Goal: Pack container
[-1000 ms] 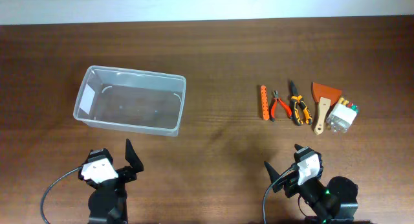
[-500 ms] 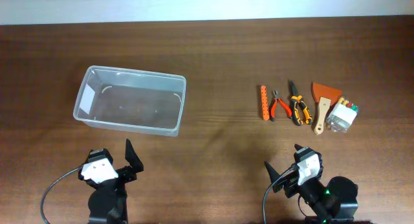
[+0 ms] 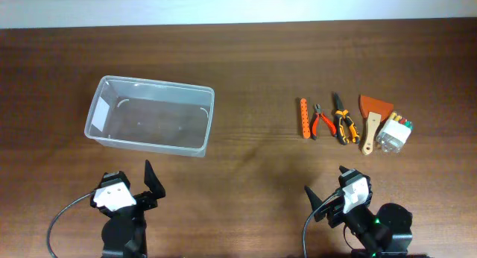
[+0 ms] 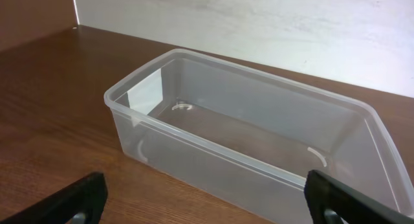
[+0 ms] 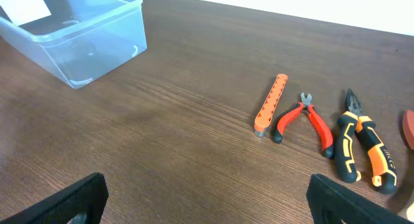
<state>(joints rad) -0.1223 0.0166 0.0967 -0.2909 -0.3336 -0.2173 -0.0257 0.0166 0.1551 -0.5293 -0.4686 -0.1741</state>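
The container (image 3: pixel 151 115) is a clear plastic tub, empty, at the left of the table; it fills the left wrist view (image 4: pixel 259 140) and shows at the top left of the right wrist view (image 5: pixel 77 36). At the right lie an orange bit holder (image 3: pixel 304 118), small red cutters (image 3: pixel 322 122), orange-black pliers (image 3: pixel 342 127), a wooden-handled scraper (image 3: pixel 371 120) and a small clear box with coloured pieces (image 3: pixel 394 133). My left gripper (image 3: pixel 138 185) is open and empty, in front of the tub. My right gripper (image 3: pixel 328 185) is open and empty, in front of the tools.
The brown wooden table (image 3: pixel 253 71) ends at a white wall (image 4: pixel 259 23) along its far edge. The bit holder (image 5: pixel 271 105), cutters (image 5: pixel 304 119) and pliers (image 5: pixel 359 146) also show in the right wrist view.
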